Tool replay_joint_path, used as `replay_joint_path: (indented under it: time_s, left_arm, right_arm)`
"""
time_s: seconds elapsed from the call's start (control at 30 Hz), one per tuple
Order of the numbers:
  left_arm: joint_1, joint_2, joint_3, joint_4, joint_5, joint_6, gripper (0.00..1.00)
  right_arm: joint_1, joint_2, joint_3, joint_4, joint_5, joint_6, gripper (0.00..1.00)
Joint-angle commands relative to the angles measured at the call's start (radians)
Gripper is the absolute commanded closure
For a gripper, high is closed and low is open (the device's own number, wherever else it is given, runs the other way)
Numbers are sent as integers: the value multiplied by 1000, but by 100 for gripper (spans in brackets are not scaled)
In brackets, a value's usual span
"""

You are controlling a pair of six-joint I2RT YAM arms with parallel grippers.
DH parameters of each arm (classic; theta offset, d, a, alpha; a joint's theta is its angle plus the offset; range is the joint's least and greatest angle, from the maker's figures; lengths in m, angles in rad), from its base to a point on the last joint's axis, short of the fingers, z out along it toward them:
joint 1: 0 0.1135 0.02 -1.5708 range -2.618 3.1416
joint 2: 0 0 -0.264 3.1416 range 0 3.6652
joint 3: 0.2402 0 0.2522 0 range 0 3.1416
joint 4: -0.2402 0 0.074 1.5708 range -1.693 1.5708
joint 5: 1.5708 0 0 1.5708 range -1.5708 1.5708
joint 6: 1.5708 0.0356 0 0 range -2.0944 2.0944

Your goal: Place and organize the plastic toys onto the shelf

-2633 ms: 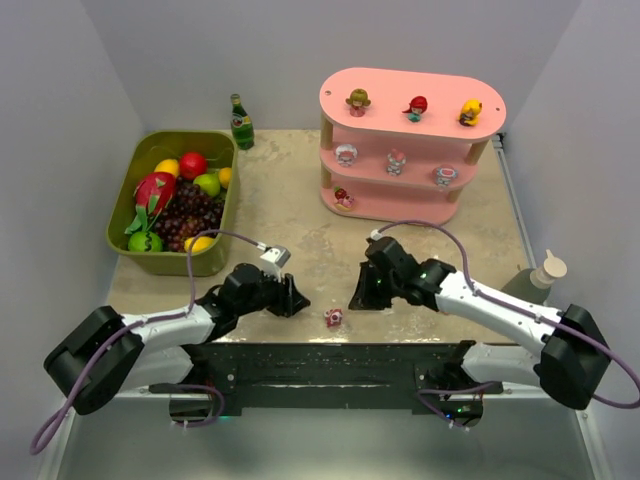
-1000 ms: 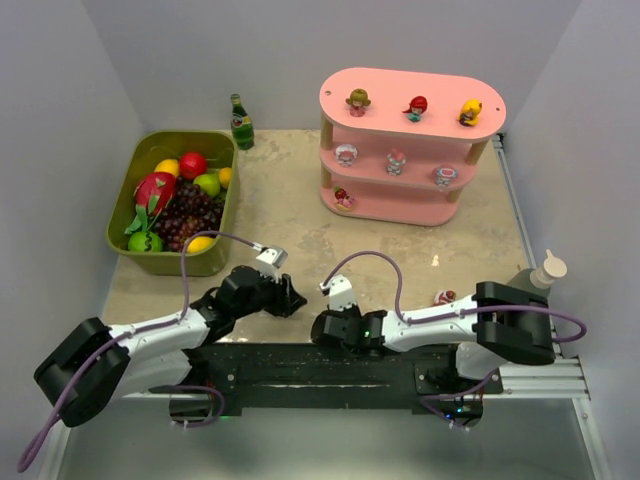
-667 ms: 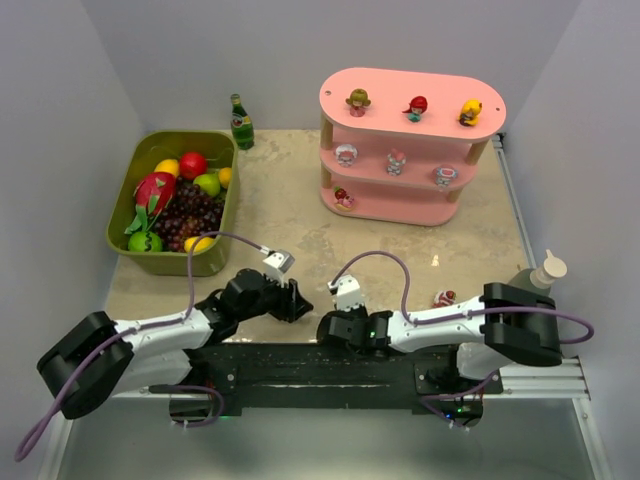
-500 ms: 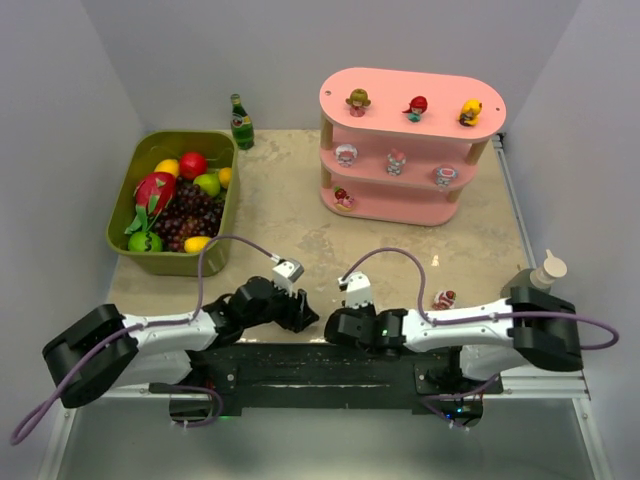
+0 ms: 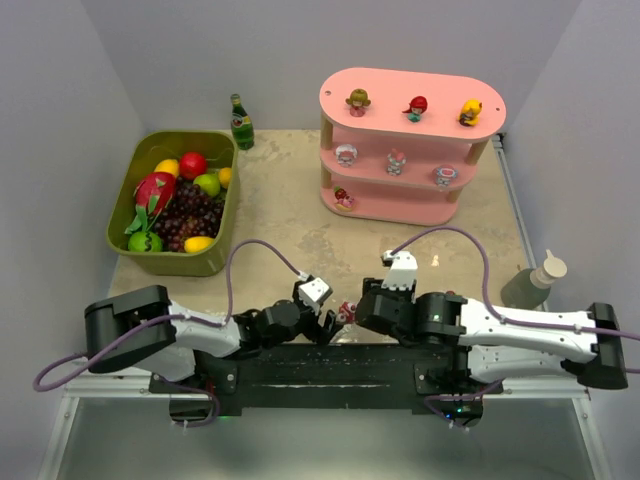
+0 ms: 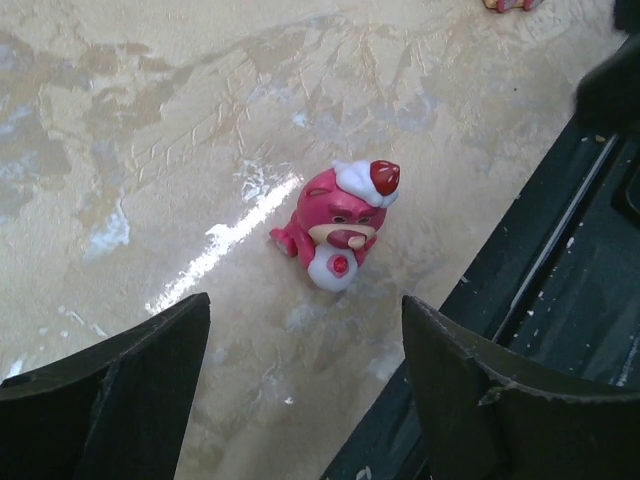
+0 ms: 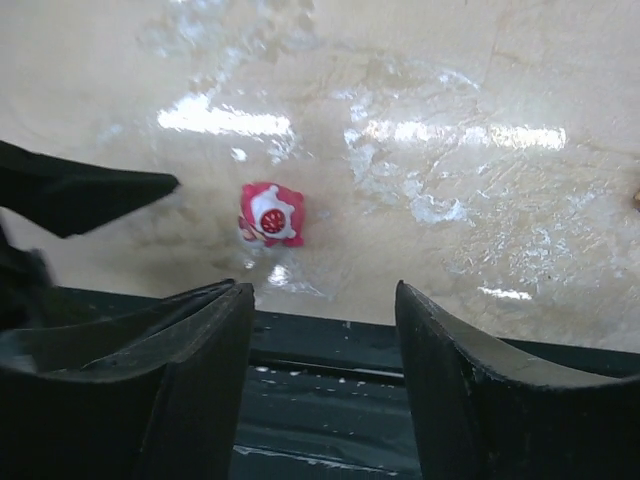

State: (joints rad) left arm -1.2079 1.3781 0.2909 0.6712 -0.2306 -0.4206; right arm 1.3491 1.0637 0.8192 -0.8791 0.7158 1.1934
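Observation:
A small pink bear toy with a red-and-white cap stands on the table near its front edge. My left gripper is open just short of it, nothing between its fingers. My right gripper is open too, over the black base rail, with the same toy ahead and left of it. In the top view the right gripper sits just right of the toy. The pink shelf at the back right carries several figurines: three on top, three on the middle board, one on the bottom.
An olive bin of toy fruit stands at the left, with a green bottle behind it. A pale bottle stands at the right edge. The black rail runs along the near edge. Part of another pink toy shows at the top of the left wrist view.
Both grippers have opened. The left gripper moved right and nearer the front edge. The right gripper drew back to the right, uncovering the pink toy between the two.

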Motion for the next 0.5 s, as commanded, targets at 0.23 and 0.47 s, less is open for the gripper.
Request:
replay_joint_path:
  time_s: [0.23, 0.47]
  left_arm:
    - [-41, 286, -41, 576, -52, 240, 18]
    - [-42, 407, -44, 702, 26, 270, 14]
  right_arm:
    - [-16, -287, 112, -89, 139, -9, 32]
    - [-15, -291, 141, -113, 149, -20, 31]
